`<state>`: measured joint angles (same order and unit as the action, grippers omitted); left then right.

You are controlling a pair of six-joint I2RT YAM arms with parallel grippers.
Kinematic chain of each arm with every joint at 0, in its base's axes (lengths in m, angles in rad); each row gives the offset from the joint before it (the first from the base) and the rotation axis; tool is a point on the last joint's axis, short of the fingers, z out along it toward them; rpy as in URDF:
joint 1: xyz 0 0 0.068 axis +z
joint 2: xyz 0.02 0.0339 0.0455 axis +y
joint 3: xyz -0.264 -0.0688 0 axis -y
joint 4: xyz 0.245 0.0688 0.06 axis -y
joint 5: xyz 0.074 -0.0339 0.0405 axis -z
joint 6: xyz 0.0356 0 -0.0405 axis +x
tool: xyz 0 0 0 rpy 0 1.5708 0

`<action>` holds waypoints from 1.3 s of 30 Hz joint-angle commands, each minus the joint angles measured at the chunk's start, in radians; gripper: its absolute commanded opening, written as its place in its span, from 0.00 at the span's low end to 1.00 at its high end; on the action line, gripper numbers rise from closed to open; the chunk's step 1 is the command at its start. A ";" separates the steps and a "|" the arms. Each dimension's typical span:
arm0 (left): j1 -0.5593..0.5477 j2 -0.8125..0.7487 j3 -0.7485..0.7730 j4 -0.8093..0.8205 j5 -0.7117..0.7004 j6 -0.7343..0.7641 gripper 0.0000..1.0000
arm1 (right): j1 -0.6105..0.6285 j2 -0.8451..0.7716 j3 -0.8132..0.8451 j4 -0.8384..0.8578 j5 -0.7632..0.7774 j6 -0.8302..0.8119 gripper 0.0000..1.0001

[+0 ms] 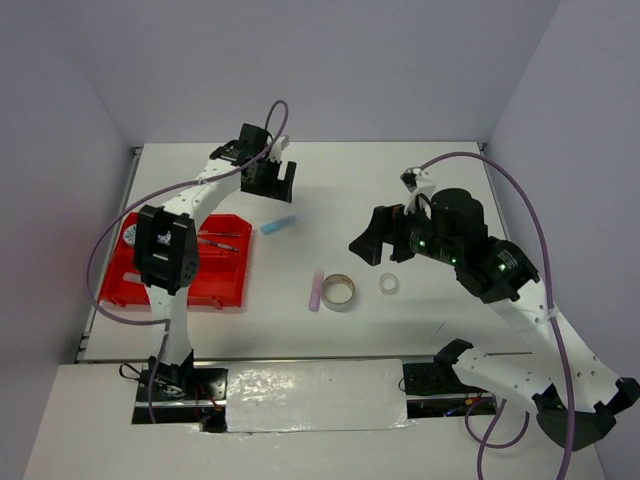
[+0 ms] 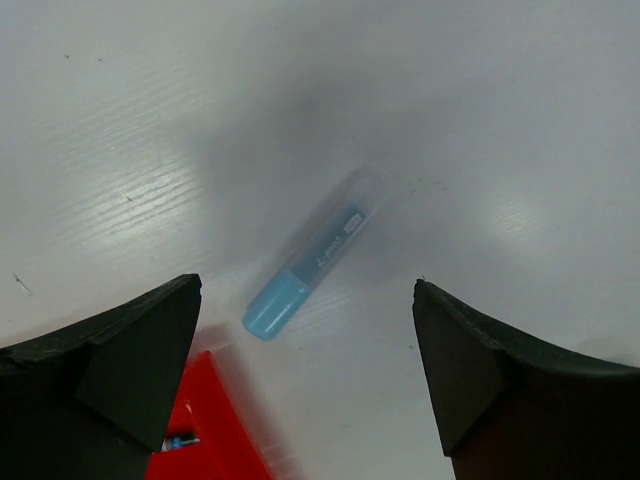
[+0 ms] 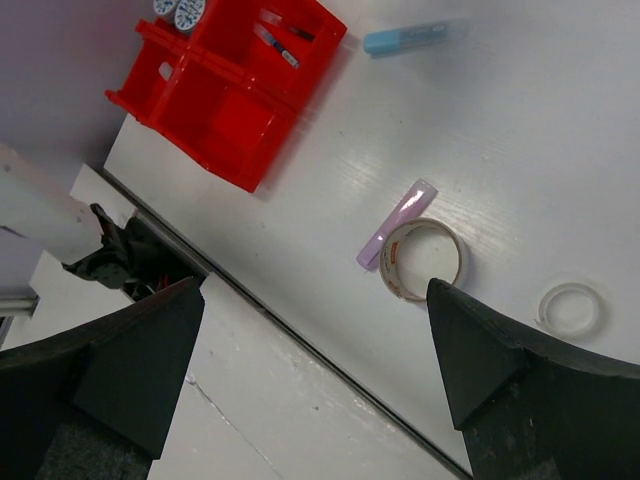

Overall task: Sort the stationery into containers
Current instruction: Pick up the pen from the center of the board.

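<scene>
- Left gripper (image 2: 307, 283): jaws wide apart, nothing between them. It hangs over bare table past the red tray's (image 1: 228, 288) far-right corner.
- In its wrist view the light-blue stick (image 2: 312, 258) lies flat between the two fingers, diagonal to them, touching neither. It sits just right of the tray and is not in it.
- Right gripper (image 1: 381, 243): jaws also wide apart and empty, well right of the tray, above the loose items.
- Left to sort, all right of the tray:
  - the lilac stick (image 1: 316, 290) lies against the grey tape ring (image 1: 352, 293);
  - the clear tape ring (image 1: 388, 284) sits a bit further right, on its own.
- In the tray, two pens (image 1: 221, 240) share the far-right compartment and the round tubs (image 1: 130, 233) sit far-left. In the right wrist view the near compartments look empty. The left arm hides part of them from above.
- We read the step in hand as a pick of the light-blue stick by the left arm, not yet started. Roughly half the task looks done.
- Next move, as we see it:
  - turn the wrist so the fingers close across the barrel, not along it;
  - drop straight down and clamp near the middle.
- Risk: the stick is round and light, so an off-centre squeeze may roll it or flick it towards the tray wall.
- Then a short carry left into a free compartment.
</scene>
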<state>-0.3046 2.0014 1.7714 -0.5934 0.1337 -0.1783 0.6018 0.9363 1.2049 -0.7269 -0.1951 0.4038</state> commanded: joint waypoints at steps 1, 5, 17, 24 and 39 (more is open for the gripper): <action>-0.024 0.063 0.095 -0.045 -0.014 0.161 0.99 | -0.005 -0.051 0.024 -0.022 0.006 -0.016 1.00; -0.036 0.137 0.083 -0.051 -0.034 0.166 0.99 | -0.005 -0.068 0.015 -0.042 0.005 -0.022 1.00; -0.097 0.175 -0.061 -0.028 -0.129 0.160 0.93 | -0.005 -0.036 0.035 -0.026 -0.009 -0.036 1.00; -0.097 0.195 -0.109 -0.014 -0.169 0.138 0.71 | -0.004 -0.024 0.013 0.006 -0.040 -0.020 1.00; -0.044 -0.261 -0.019 -0.008 -0.299 -0.271 0.00 | -0.005 0.002 -0.004 0.058 -0.055 -0.007 1.00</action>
<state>-0.4122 1.9640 1.6917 -0.6079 -0.0208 -0.2470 0.6014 0.9405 1.2037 -0.7345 -0.2310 0.3916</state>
